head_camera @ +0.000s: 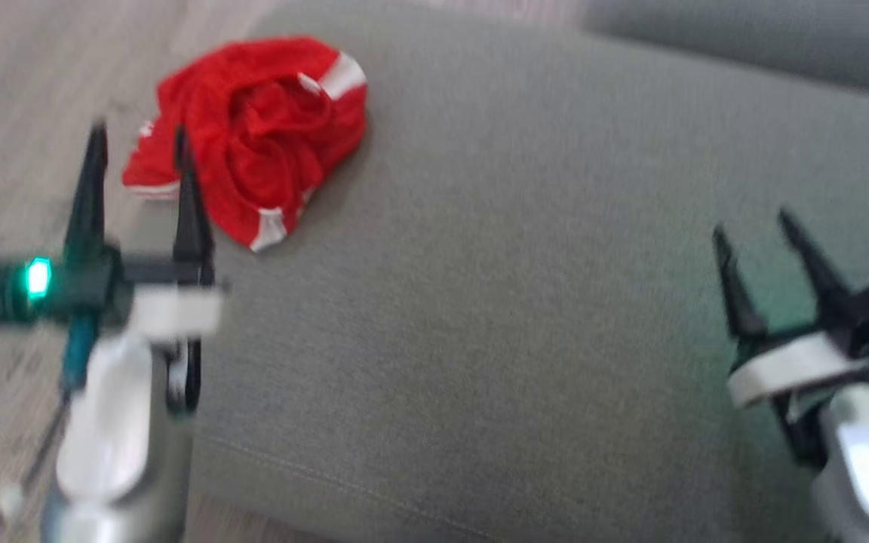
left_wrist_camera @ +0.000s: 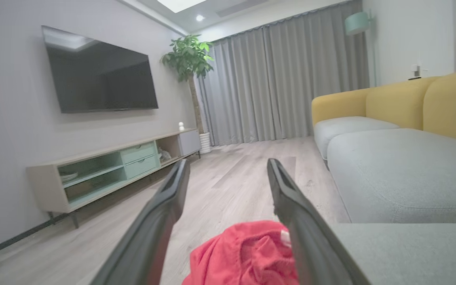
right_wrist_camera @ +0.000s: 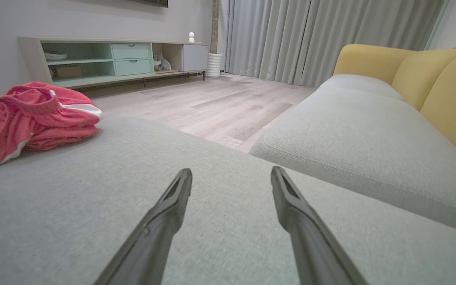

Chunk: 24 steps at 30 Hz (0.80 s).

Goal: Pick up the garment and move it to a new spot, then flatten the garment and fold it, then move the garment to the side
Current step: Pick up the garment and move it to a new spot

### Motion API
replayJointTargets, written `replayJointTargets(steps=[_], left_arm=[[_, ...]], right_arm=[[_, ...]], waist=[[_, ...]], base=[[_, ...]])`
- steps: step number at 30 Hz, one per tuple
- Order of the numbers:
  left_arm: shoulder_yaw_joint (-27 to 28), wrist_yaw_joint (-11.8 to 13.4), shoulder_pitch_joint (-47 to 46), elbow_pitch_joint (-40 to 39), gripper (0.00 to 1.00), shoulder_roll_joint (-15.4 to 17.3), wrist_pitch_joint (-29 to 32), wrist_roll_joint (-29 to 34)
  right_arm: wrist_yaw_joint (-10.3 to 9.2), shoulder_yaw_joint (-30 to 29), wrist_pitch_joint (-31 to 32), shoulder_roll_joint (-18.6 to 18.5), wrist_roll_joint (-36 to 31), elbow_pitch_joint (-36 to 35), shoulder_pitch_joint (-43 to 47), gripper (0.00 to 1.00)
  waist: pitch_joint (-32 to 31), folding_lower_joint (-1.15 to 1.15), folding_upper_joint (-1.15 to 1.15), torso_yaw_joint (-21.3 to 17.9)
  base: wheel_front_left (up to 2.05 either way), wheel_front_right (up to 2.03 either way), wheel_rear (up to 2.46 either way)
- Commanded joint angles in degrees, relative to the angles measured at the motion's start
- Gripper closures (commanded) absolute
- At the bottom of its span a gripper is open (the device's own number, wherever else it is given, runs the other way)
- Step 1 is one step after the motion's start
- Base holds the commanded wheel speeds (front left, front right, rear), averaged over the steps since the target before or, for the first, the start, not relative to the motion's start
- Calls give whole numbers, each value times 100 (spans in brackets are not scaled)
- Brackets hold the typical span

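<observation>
The garment (head_camera: 253, 136) lay crumpled in a red heap with white bands showing, at the far left corner of the grey cushion (head_camera: 517, 264), its edge reaching the side where the wooden floor (head_camera: 12, 113) began. The left pincer (head_camera: 139, 136) stood with its two dark fingers spread wide and nothing between them, close beside the heap; in the left wrist view the garment (left_wrist_camera: 244, 253) sat low between and beneath the fingers of that pincer (left_wrist_camera: 228, 163), though contact could not be judged. The right pincer (head_camera: 751, 224) was likewise wide apart and empty, well away from the cloth over the bare right part of the cushion. From the right wrist, that pincer (right_wrist_camera: 231, 171) pointed across the cushion, with the garment (right_wrist_camera: 34, 114) far off to the left and a low cabinet (right_wrist_camera: 125, 55) behind it
</observation>
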Motion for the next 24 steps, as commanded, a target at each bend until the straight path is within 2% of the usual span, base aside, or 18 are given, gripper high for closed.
replayJointTargets(steps=[1, 5, 9, 14, 18, 24], left_arm=[[113, -136, -792, 153, 0, 151, -29, -7], [85, -132, -1577, 787, 0, 215, -29, 50], [148, -38, -2370, 1959, 0, 290, -29, 39], [122, -92, -3044, 3355, 0, 368, 97, 1], [94, -46, -3366, 3945, 0, 287, 68, -45], [39, 164, -3703, 4560, 0, 278, 15, -17]], right_arm=[[43, 175, -79, -293, -69, -266, -379, 0], [43, 312, -79, -531, -63, -398, -701, 0], [43, 403, -79, -647, -41, -499, -1005, 0], [43, 410, -79, -693, -22, -604, -1132, 0], [43, 312, -79, -759, -36, -676, -1152, 0], [43, 358, -79, -887, -84, -764, -1228, 0]], waist=[[883, -1, 0, -281], [1312, -1, 0, -463], [1642, -1, 0, -730], [1874, -1, 0, -959], [2054, -1, 0, -1012], [2275, -1, 0, -992]], base=[[0, 0, 0], [0, 0, 0], [0, 0, 0], [0, 0, 0], [0, 0, 0], [0, 0, 0]])
